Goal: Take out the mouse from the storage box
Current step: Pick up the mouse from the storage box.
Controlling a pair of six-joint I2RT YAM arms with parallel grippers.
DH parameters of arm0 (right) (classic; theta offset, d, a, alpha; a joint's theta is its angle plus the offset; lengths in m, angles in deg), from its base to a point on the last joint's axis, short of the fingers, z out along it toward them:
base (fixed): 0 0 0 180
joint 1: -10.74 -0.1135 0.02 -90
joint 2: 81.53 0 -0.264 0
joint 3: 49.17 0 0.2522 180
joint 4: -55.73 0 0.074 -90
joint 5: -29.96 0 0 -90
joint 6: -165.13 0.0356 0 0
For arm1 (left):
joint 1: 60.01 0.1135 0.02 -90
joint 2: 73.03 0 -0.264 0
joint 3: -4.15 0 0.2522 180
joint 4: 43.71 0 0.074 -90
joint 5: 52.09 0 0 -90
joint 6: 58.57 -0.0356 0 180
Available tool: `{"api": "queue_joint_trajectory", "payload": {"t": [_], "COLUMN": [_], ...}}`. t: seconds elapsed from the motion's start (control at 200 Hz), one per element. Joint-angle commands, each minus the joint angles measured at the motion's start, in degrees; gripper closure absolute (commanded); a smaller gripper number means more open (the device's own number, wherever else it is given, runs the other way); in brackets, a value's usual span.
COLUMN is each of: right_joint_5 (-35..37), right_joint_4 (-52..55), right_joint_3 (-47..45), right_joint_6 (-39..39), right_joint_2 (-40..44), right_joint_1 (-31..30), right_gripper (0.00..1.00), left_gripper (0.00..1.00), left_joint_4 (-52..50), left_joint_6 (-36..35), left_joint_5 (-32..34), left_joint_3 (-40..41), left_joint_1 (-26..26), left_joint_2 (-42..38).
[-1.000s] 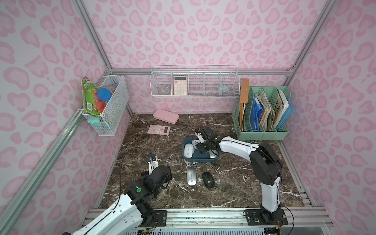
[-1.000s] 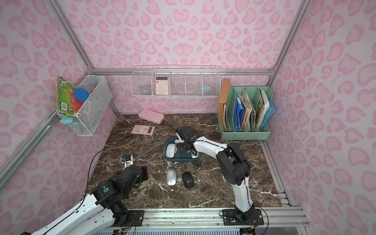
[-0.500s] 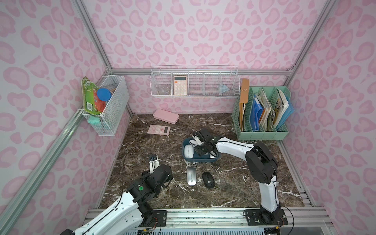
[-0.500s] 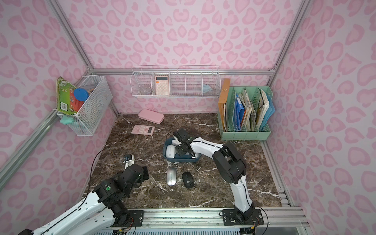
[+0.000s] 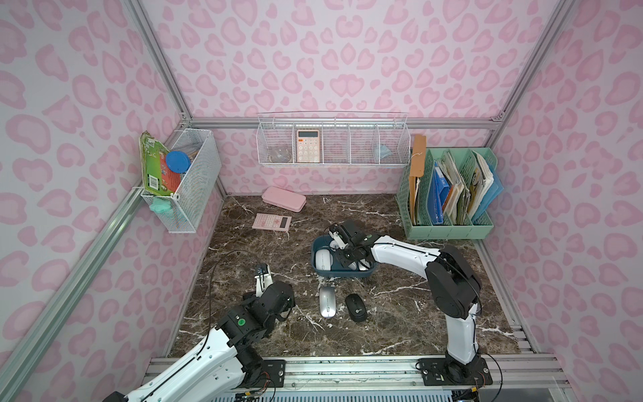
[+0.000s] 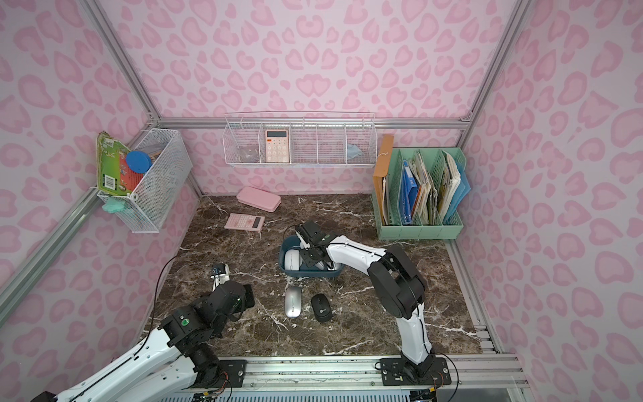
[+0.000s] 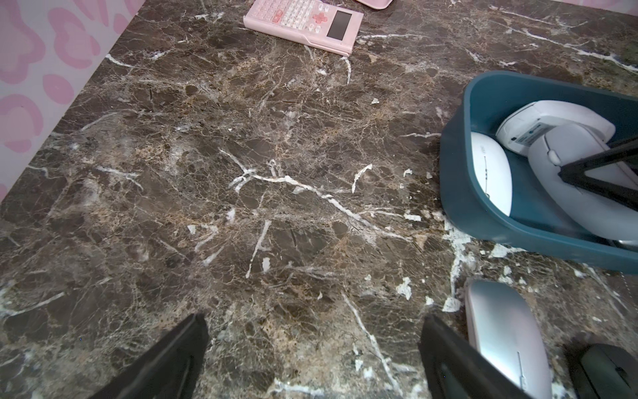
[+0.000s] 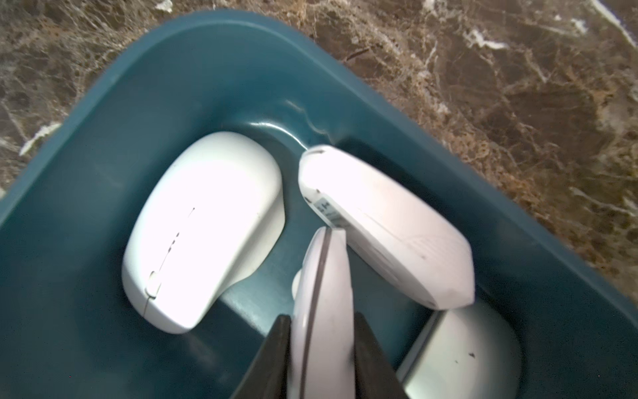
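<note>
My right gripper (image 8: 320,319) pinches a thin white mouse (image 8: 321,273) edge-on inside the storage box (image 5: 342,274), mid-frame in both top views; left gripper (image 7: 312,324) hangs open. Risk: narrow pinch lets it twist out, or it snags the tilted mouse (image 8: 383,224) alongside.

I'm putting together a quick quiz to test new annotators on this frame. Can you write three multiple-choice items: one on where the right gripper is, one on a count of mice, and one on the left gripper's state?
1. Relative to the storage box, the right gripper is:
A inside it; B beside it on the marble; C far behind it.
2. Mice lying on the table outside the box:
A one; B two; C four.
3. The left gripper is:
A open, empty; B shut, empty; C shut on a mouse.

Answers:
1 A: it is down between the box walls, shut on a white mouse.
2 B: a silver mouse and a black mouse lie side by side.
3 A: its jaws stand wide apart over bare marble.
</note>
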Motion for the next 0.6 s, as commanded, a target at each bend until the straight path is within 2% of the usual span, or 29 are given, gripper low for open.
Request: {"api": "queue_joint_trajectory", "payload": {"t": [0.0, 0.255, 0.595], "right_joint_5": [-1.25, -2.30, -3.93], "right_joint_4": [-0.83, -2.84, -8.08], "right_joint_3": [-0.31, -1.49, -8.87], "right_joint_6": [1.78, 6.27, 14.28], "right_joint_2": [0.28, 2.38, 15.41], "right_joint_1": [-0.08, 0.48, 0.27], "right_gripper": [0.70, 0.74, 0.73], "left_gripper": [0.01, 0.01, 0.01], "left_joint_4": [0.60, 0.42, 1.28], "left_joint_6": [-0.47, -0.39, -0.91], "left_joint_5": [0.66, 0.74, 0.21], "left_joint_3": [-0.41, -0.35, -0.44], "left_joint_1": [-0.06, 0.01, 0.01], "left_joint_2": [0.08, -0.18, 1.14]}}
